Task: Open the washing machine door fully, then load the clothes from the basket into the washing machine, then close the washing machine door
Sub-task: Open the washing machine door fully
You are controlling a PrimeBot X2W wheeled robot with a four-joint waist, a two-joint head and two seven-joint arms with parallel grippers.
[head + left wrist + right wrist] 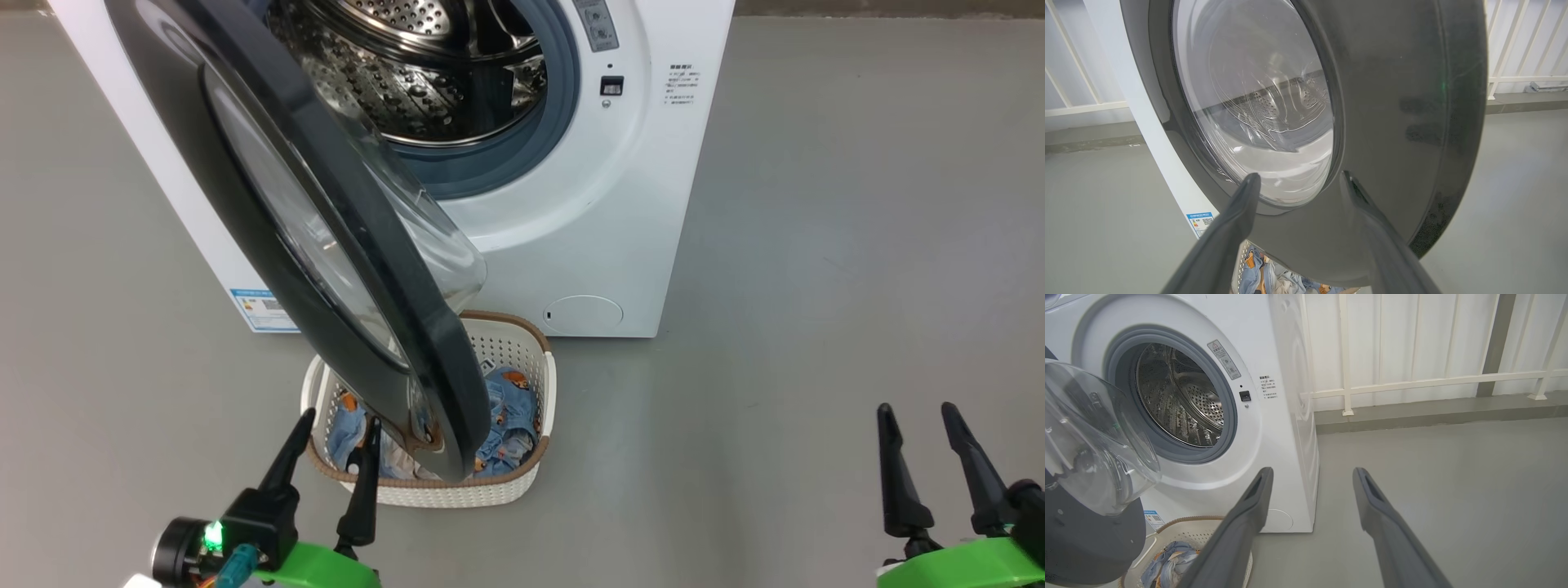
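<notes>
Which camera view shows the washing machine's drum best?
The right wrist view: the drum sits nearly whole inside its seal. The head view crops it at the top, the door covering part. The left wrist view gives a warped glimpse through the door glass.

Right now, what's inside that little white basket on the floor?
Crumpled light-blue clothes printed with small orange-brown figures lie in the basket. The open washing machine door hangs over its middle, hiding part of the pile and the basket's bottom.

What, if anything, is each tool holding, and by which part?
Nothing is held. The left tool stands open at the outer face of the washing machine door, clasping nothing; the right tool is open above the floor.
</notes>
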